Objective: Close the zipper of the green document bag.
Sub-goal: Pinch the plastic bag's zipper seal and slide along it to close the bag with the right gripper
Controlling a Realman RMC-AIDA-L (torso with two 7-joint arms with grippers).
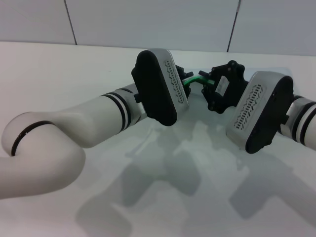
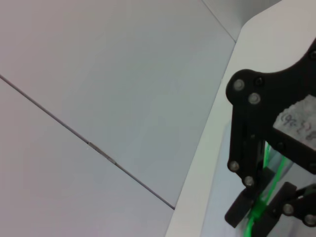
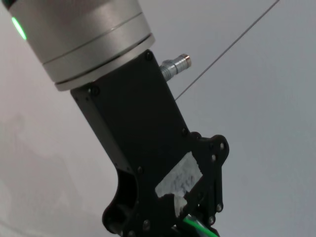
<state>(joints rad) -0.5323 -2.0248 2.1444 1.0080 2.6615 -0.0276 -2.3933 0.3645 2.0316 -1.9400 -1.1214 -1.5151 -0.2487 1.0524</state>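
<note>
**Both end effectors meet at the green zip strip above the white counter**

In the head view the two arms reach inward over the plain white counter [image 1: 59, 74] and their wrists nearly meet. The left end effector [image 1: 181, 75] sits behind its black-and-white wrist housing; the right end effector [image 1: 210, 86] faces it from just beside. Between them runs the thin bright green plastic zipper [image 1: 193, 79], a short bent length of it bridging the gap from one end effector to the other.

The left wrist view shows the right end effector's black fingers [image 2: 244, 205] clenched on the green strip [image 2: 257, 210], which passes up between them. A pale translucent sheet, the large flat grey-blue plastic document bag [image 2: 222, 197], lies just beside those fingers against the counter edge; little of it can be made out.

The right wrist view shows the left end effector's black body with a piece of pale tape on it, and the green strip [image 3: 197, 227] emerging close under its linkage. The left end effector is clenched on the strip. The slider is not visible.
</note>
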